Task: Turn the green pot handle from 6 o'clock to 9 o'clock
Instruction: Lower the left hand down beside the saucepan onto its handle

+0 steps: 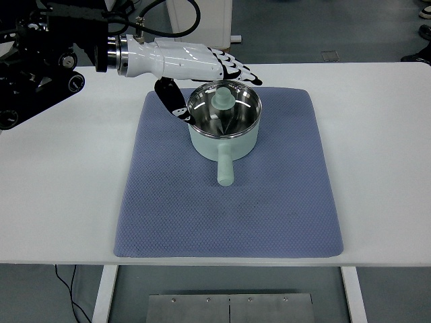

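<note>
White table [60, 202] with a blue-grey mat [175, 215] on it, and the green pot [223, 128] sits on the mat's upper half, around 12 o'clock from the mat's centre. Its handle [225, 167] sticks straight toward the camera side, so the long axis runs 12 to 6 and it points at 6. Nothing's turned yet, I'd say. The left hand [202, 64] hovers just behind the rim at about 11 o'clock, fingers stretched out flat, thumb hanging down, holding nothing. Probably lining up to nudge it. Right arm's nowhere in view.
</note>
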